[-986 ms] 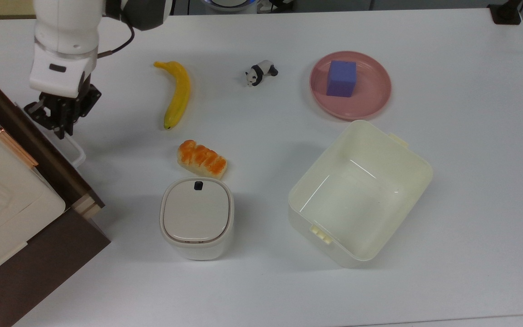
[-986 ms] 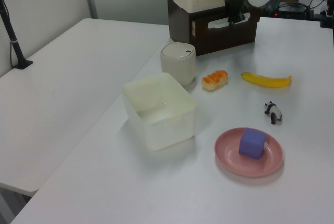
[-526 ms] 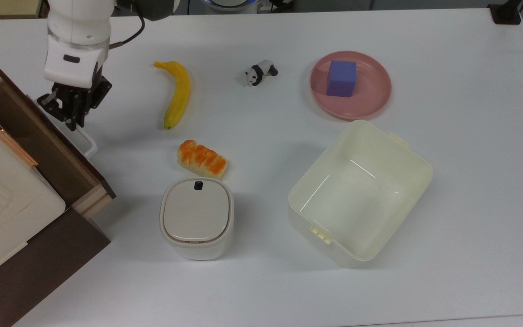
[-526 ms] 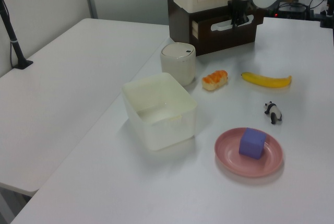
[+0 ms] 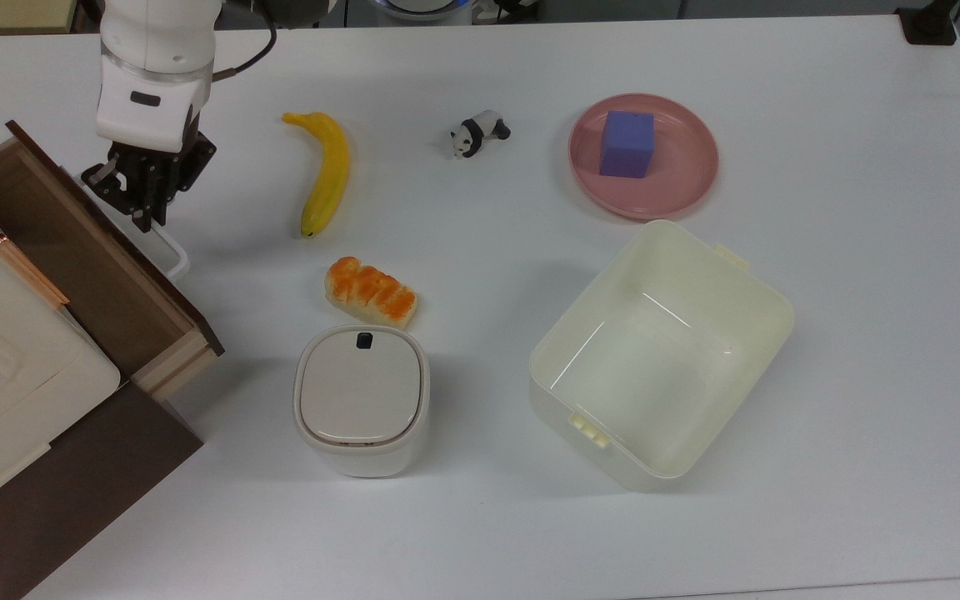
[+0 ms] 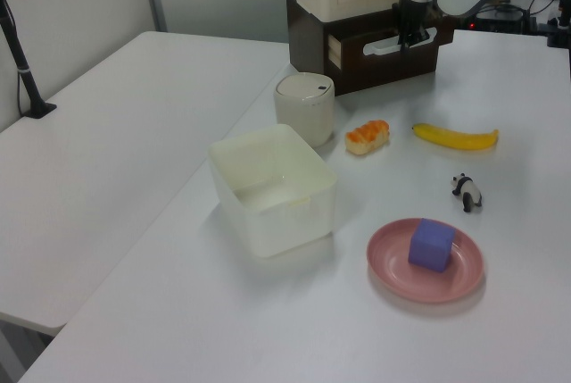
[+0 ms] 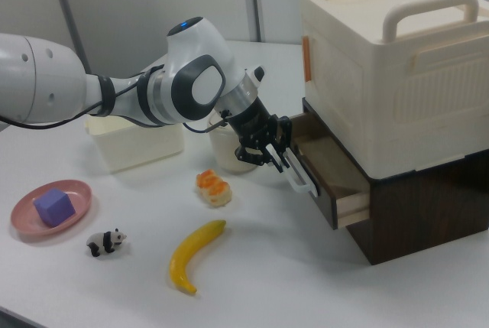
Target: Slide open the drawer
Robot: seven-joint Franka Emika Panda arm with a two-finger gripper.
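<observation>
The drawer (image 5: 72, 237) stands partly slid out of the dark brown cabinet at the top view's left, its tan inner floor showing behind the dark front panel. My gripper (image 5: 147, 208) points down at the front panel, shut on the white bar handle (image 5: 173, 257). In the left view the gripper (image 6: 409, 37) sits on the handle (image 6: 393, 45) at the back of the table. In the right view the gripper (image 7: 276, 156) grips the upper end of the handle (image 7: 302, 177), and the drawer (image 7: 340, 190) juts out under the cream box.
A banana (image 5: 323, 171), a bread piece (image 5: 370, 292) and a white lidded bin (image 5: 362, 398) lie just right of the drawer in the top view. Farther right are a toy panda (image 5: 478, 133), a pink plate (image 5: 680, 179) with a blue cube (image 5: 627, 143), and a cream tub (image 5: 663, 350).
The drawer has slid farther out toward the top view's right, showing more of its inside. My gripper moved the same way with the handle.
</observation>
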